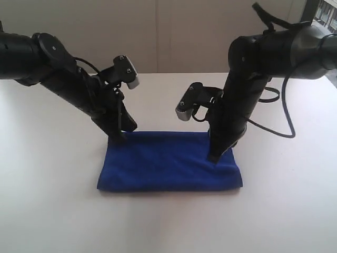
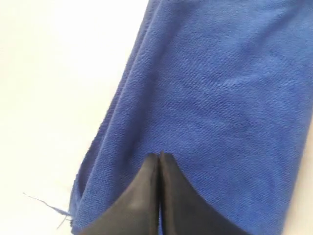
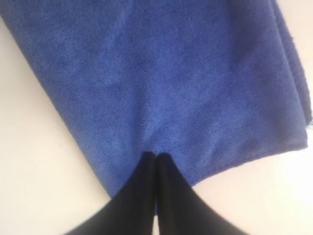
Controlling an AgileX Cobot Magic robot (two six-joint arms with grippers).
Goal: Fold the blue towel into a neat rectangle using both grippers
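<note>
white worktop lies bare along the near side. on it, about the middle, is the blue towel, folded into a flat, wide rectangle with its long edges running left to right. the wrist views show layered edges along its far long side. in the left wrist view a loose blue thread trails off one corner onto the worktop.

at the towel's far left corner the left hand slants down with its black tips on the cloth. the left wrist view shows the left hand clenched, its two fingers nearly together with a slight gap, close to the towel's edge. the right hand stands steeper, with its tips on the towel near the right end, a little nearer than the left hand. the right wrist view shows the right hand clenched too. the cloth puckers slightly at its tips, and i cannot tell whether any cloth is nipped between the fingers.

farther up, the left arm carries a small grey block and the right arm a second grey block. a black cable loops off the right arm.
</note>
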